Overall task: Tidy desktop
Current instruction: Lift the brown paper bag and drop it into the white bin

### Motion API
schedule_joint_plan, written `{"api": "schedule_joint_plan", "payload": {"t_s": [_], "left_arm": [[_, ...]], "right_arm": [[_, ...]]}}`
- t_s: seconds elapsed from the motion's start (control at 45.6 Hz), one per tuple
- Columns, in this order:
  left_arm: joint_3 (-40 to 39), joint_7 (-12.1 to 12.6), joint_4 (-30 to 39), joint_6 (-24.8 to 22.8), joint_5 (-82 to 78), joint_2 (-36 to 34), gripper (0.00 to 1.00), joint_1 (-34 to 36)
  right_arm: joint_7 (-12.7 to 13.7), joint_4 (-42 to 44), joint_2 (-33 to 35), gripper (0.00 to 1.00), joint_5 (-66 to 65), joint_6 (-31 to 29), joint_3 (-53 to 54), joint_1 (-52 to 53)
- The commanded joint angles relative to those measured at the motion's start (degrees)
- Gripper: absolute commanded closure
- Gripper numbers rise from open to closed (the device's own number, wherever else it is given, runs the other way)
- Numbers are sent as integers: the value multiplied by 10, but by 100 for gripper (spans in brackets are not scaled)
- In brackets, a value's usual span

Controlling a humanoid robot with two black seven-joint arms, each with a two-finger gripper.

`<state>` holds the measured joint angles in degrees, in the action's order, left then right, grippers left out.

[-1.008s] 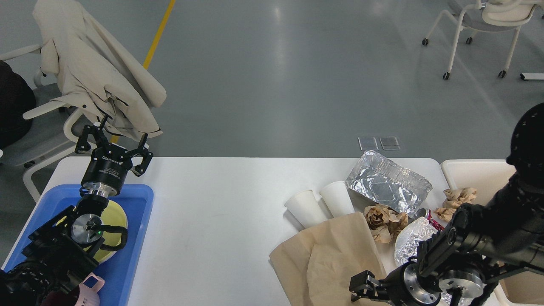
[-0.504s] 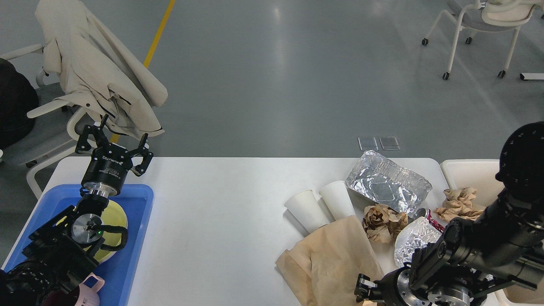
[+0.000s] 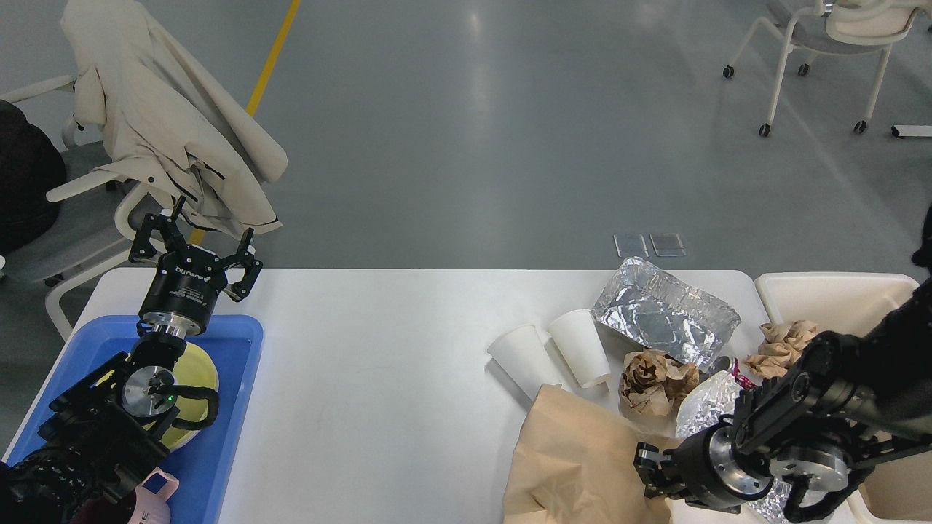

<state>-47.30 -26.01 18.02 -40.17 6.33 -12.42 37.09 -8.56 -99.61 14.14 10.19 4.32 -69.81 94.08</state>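
**Operator:** At the far-left end of the tabletop [image 3: 378, 364], what is the status, taking the blue tray [image 3: 233, 437] as reference?

**Technician:** The tray sits on the tabletop's left end and holds a yellow plate [image 3: 200, 375]. The left pincer [image 3: 193, 236] hangs above the tray's far edge, fingers spread, holding nothing. Low risk there.

**Operator:** And well to the right of the tray?

**Technician:** Clutter: two white paper cups [image 3: 557, 349] on their sides, a foil container [image 3: 666, 313], crumpled brown paper [image 3: 652, 375] and a large brown paper bag [image 3: 575, 466] at the near edge. The right pincer [image 3: 648, 469] lies against the bag. Its fingers are dark and end-on; they grip the paper.

**Operator:** Failure modes?

**Technician:** Judged from the layout: the bag is limp, so a partial pinch would probably tear it or slip. Dragging it could knock the cups rolling toward the tabletop's edge. The arm's bulk could also sweep the long crumpled foil off before it reaches the white bin [image 3: 830, 295], farthest from the tray.
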Motion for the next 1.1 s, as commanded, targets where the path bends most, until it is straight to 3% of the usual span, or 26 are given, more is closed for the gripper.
{"api": "schedule_joint_plan", "payload": {"t_s": [0.0,0.153,0.263,0.416,0.504,0.679,0.811,0.92,1.074], "left_arm": [[0,0,0,0,0,-1,0,0],[0,0,0,0,0,0,0,0],[0,0,0,0,0,0,0,0],[0,-1,0,0,0,-1,0,0],[0,-1,0,0,0,0,0,0],[0,-1,0,0,0,0,0,0],[0,-1,0,0,0,0,0,0],[0,-1,0,0,0,0,0,0],[0,-1,0,0,0,0,0,0]], "right_arm": [[-1,-4,49,100,-14,-111,-26,110],[1,0,141,100,-82,-305,-50,314],[-1,35,156,100,-128,-419,-83,460],[-4,119,167,100,-203,-550,-91,578],[-5,168,175,100,-223,-592,-81,595],[-6,235,187,100,-287,-593,-76,588],[-6,296,242,100,-372,-565,-74,517],[-8,388,287,100,-450,-467,-74,385],[-20,512,296,100,-474,-259,-76,141]]}}
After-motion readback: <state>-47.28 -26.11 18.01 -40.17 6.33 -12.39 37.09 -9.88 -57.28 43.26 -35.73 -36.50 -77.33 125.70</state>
